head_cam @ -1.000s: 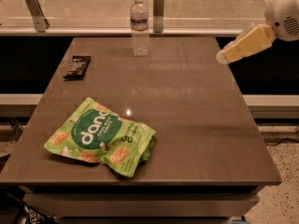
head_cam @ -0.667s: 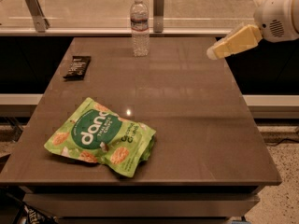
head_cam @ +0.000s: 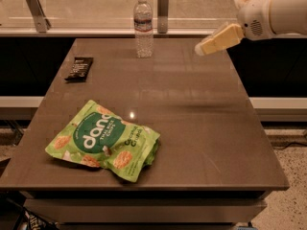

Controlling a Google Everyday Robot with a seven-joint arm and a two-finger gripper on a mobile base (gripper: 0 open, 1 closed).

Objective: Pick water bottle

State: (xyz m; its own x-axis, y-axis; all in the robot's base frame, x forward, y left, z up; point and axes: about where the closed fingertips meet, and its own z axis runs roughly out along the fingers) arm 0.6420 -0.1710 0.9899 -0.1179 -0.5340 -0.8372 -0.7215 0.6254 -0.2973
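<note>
The water bottle (head_cam: 143, 27) stands upright near the far edge of the brown table (head_cam: 201, 128). It is clear and ribbed, with a white cap and a label band with a reddish stripe. My gripper (head_cam: 200, 50) comes in from the upper right on a white arm, its pale yellowish tip pointing left over the table's far right part. It is to the right of the bottle and well apart from it, holding nothing that I can see.
A green snack bag (head_cam: 103, 140) lies on the near left of the table. A small dark bar wrapper (head_cam: 79, 68) lies at the far left. A rail with metal posts (head_cam: 163, 4) runs behind the table, just right of the bottle.
The gripper has moved left over the table, closer to the bottle. The bottle, the bag and the wrapper have not moved.
</note>
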